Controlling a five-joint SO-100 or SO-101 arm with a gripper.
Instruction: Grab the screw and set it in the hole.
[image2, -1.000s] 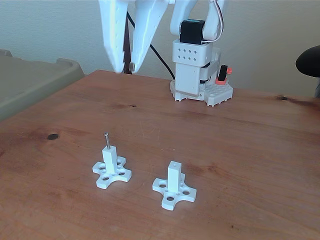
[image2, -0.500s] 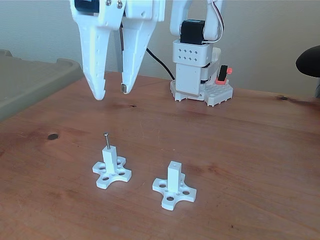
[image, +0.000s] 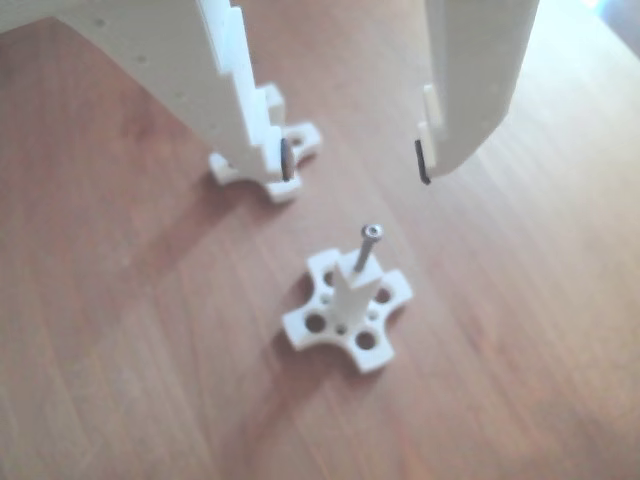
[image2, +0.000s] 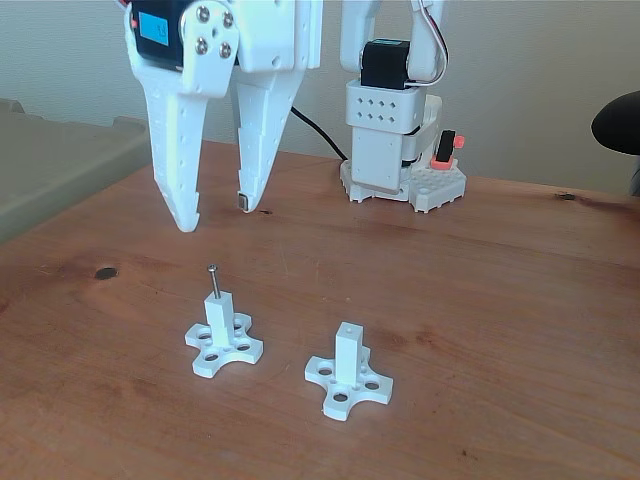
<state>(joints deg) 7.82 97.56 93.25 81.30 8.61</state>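
Lower now than half a second ago, the gripper (image2: 215, 217) has dropped toward the tabletop (image2: 500, 300) and its jaws have spread wider; they hang open with nothing between them, above and slightly behind the left post in the fixed view. The screw (image2: 213, 280) stands upright in the top of that post, head up, its shaft sunk into the end face, and the post rises from a white cross-shaped base (image2: 224, 345). A second post (image2: 348, 355) on its own cross base stands to the right, well apart from the first, and the hole (image2: 349, 327) in its top face shows as a small dark dot with nothing in it. In the other view the screw (image: 368, 246) sits below the gap between the two white fingers (image: 245, 95), untouched by either. The arm's base (image2: 400, 150) stands at the far edge of the tabletop.
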